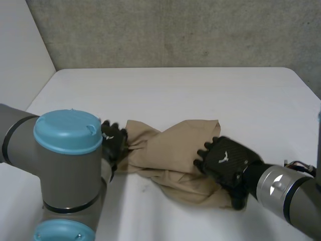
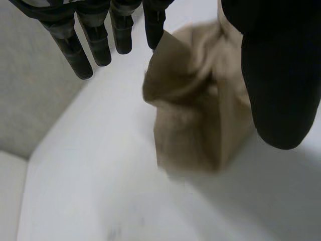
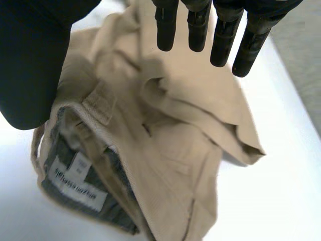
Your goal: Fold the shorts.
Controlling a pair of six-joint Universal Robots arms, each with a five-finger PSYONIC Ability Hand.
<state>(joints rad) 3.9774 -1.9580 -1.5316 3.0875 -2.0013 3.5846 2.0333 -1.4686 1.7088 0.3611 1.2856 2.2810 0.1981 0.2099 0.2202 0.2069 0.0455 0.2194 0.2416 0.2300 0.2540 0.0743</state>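
Observation:
The tan shorts (image 1: 170,160) lie crumpled in a heap on the white table (image 1: 200,95). My left hand (image 1: 114,143) is at their left end, where the cloth bunches up. In the left wrist view its fingers (image 2: 80,55) are straight and spread away from the thumb (image 2: 281,85), with the shorts (image 2: 195,110) in the gap between them. My right hand (image 1: 225,160) rests over the right part of the heap. Its fingers (image 3: 223,37) are straight above the shorts (image 3: 170,130), and the waistband's inner label (image 3: 75,182) shows beside the thumb (image 3: 30,65).
The table's far edge meets a grey wall (image 1: 175,30). The table's left edge (image 1: 42,90) runs close by my left arm (image 1: 65,150). Bare tabletop lies beyond the shorts.

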